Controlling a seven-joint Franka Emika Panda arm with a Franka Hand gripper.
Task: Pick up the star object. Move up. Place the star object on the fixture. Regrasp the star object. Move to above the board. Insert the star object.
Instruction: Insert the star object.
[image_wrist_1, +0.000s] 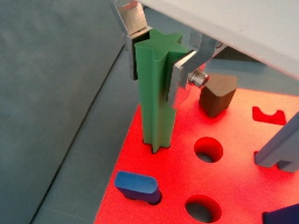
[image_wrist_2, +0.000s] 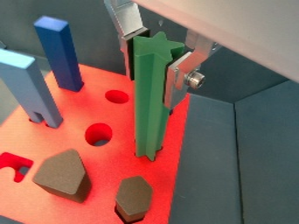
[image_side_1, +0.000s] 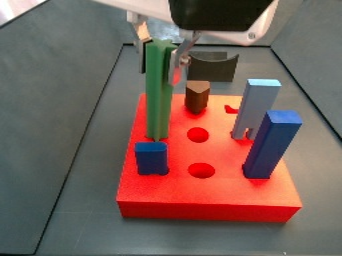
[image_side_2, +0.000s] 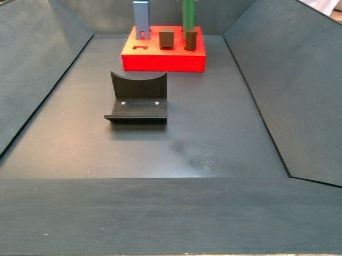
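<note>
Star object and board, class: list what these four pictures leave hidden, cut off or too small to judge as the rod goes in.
- Star object: its lower end sits in the board, so depth cannot be read in any view.
- Gripper: in both wrist views the camera housing cuts off the fingers' upper part; whether the pads press the rod is unclear.
- In a side view, the pieces on the far board are too small to identify.
- Fixture: partly hidden behind the board in the other side view.

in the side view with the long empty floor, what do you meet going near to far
fixture → board → star object standing in the board; the gripper is out of that view, around the rod's top in the other side view.
</note>
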